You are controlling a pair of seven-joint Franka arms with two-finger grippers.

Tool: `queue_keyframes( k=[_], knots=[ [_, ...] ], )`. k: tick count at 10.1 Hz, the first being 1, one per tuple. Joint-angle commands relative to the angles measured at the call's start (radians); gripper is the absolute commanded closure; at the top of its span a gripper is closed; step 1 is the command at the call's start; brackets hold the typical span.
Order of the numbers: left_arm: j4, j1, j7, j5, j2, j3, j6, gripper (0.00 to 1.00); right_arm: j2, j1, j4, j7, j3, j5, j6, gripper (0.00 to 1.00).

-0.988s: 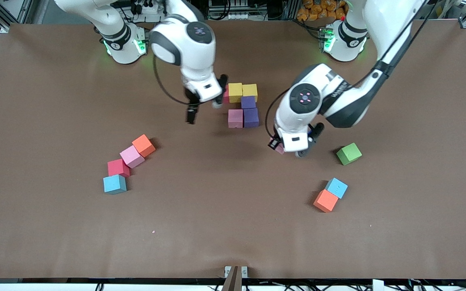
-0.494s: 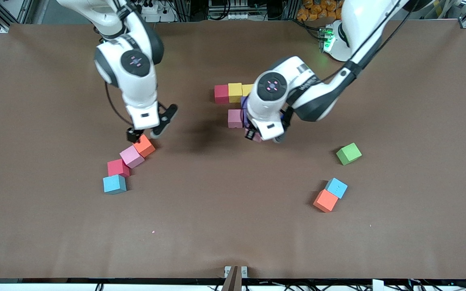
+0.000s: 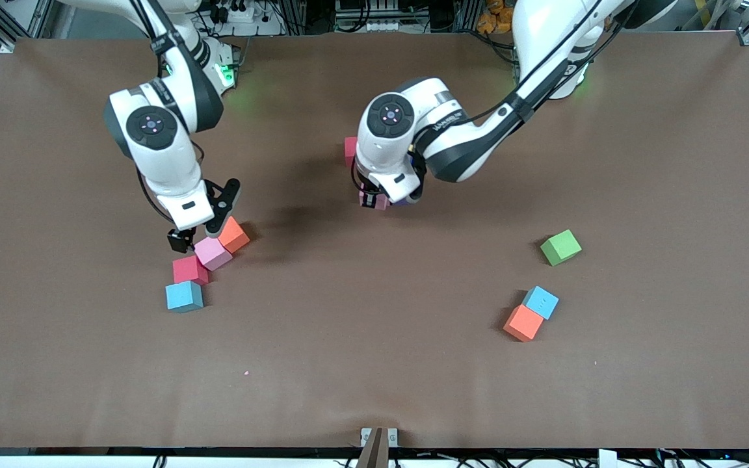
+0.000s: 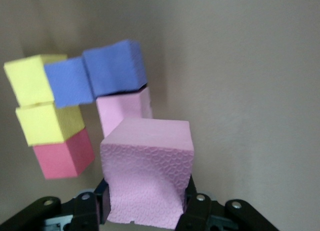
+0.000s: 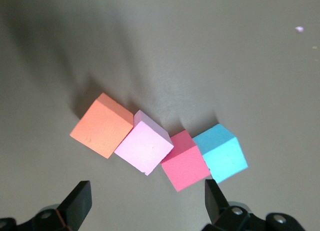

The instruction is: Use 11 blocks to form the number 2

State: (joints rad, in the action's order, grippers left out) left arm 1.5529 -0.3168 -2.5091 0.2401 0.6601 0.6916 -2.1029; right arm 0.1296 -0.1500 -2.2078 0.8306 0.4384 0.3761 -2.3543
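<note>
My left gripper (image 3: 384, 198) is shut on a pink block (image 4: 147, 176), which it holds well above the table beside the started number 2. That group shows in the left wrist view: two yellow blocks (image 4: 30, 78), two purple blocks (image 4: 114, 66), a pink one (image 4: 122, 108) and a red one (image 4: 64, 153). From the front only its red block (image 3: 350, 151) shows past the arm. My right gripper (image 3: 197, 235) hangs open over a slanted row of orange (image 5: 102, 125), pink (image 5: 144, 148), red (image 5: 185, 161) and light blue (image 5: 221, 152) blocks.
A green cube (image 3: 560, 247) lies toward the left arm's end of the table. Nearer the front camera than it, an orange block (image 3: 523, 323) and a light blue block (image 3: 541, 302) touch each other.
The left gripper carried the pink block from near the green cube over to the block group. The right gripper swung away from that group to above the slanted row, staying open.
</note>
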Motion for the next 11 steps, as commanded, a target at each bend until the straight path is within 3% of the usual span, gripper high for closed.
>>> queue_keyframes(
  k=[1,2,4,6,11],
  knots=[
    [-0.025,-0.123,-0.147,0.010,0.018,-0.085,-0.032,0.61,-0.007,-0.046,-0.061,0.214,0.019,-0.014,-0.051,0.00],
    [-0.025,-0.164,-0.184,0.004,0.018,-0.128,-0.048,0.61,0.007,-0.051,-0.061,0.308,0.020,-0.016,-0.051,0.00],
    [-0.025,-0.202,-0.261,0.008,0.039,-0.149,-0.103,0.61,0.054,-0.049,-0.053,0.457,0.022,-0.016,-0.072,0.00],
    [-0.027,-0.215,-0.325,0.008,0.046,-0.150,-0.144,0.61,0.148,-0.069,-0.052,0.623,0.019,-0.016,-0.225,0.00],
    [-0.025,-0.219,-0.373,0.007,0.064,-0.150,-0.149,0.61,0.179,-0.056,-0.061,0.691,0.029,-0.016,-0.246,0.00]
  ],
)
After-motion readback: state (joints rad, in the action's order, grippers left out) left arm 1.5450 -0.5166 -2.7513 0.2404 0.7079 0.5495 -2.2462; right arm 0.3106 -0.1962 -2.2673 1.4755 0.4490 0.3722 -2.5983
